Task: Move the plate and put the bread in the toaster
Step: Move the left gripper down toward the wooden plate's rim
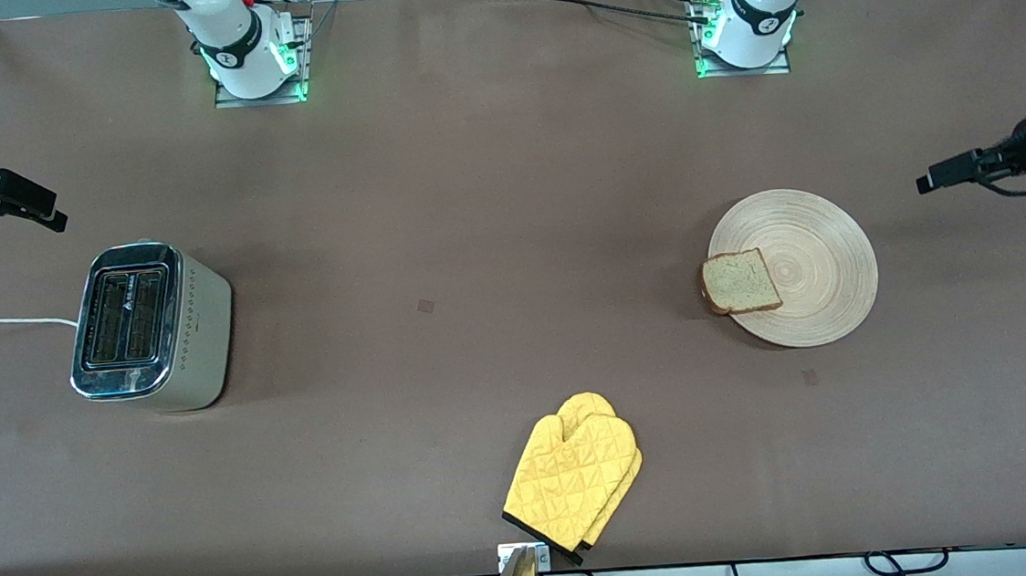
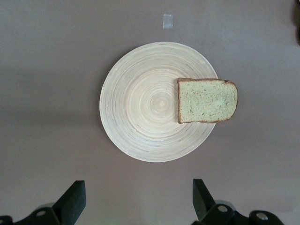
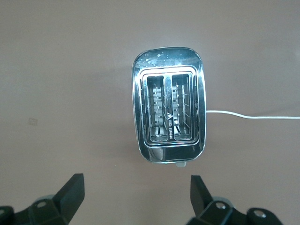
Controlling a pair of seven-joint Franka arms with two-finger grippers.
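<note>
Two steps lie ahead of us, neither begun. The bread (image 1: 738,281) sits on the plate (image 1: 816,246) near the table's (image 1: 490,235) left-arm end, overhanging its rim; the toaster (image 1: 150,326) stands near the right-arm end, slots empty. We judge the plate comes first, needing a rim grip. Left gripper (image 2: 136,199) hovers just off the plate, right gripper (image 3: 136,197) near the toaster, both spread wide, holding nothing.
</note>
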